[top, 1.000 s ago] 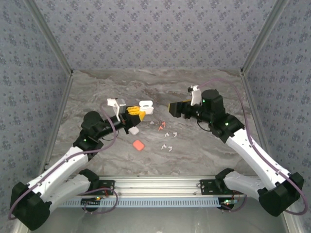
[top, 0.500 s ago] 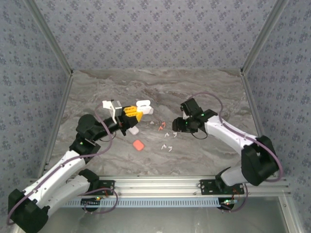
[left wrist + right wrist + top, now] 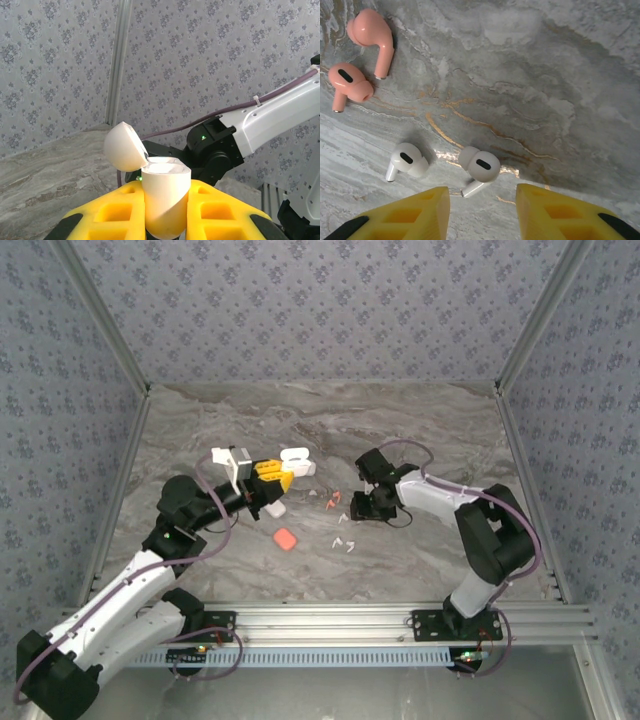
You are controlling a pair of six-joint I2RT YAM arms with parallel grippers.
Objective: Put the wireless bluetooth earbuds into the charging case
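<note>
My left gripper (image 3: 165, 222) is shut on a white charging case (image 3: 165, 197), held upright with its round lid (image 3: 125, 147) flipped open; from above this gripper (image 3: 270, 478) hangs left of centre. My right gripper (image 3: 482, 212) is open and points down at the table, just short of a white earbud (image 3: 480, 167) that lies ahead of the gap between its yellow fingers (image 3: 405, 215). A second white earbud (image 3: 407, 160) lies to its left. Two coral earbuds (image 3: 370, 32) lie further off. From above, the right gripper (image 3: 358, 508) is low beside the earbuds (image 3: 345, 518).
A closed coral case (image 3: 285, 539) and a white case (image 3: 273, 508) lie on the marble table (image 3: 420, 430) below the left gripper. More white earbuds (image 3: 348, 543) are scattered near the centre. Patterned walls close in three sides.
The right arm has turned its gripper down and dropped low over the earbuds, its jaws narrowing. The left arm shifted slightly left with the case, then held still.
</note>
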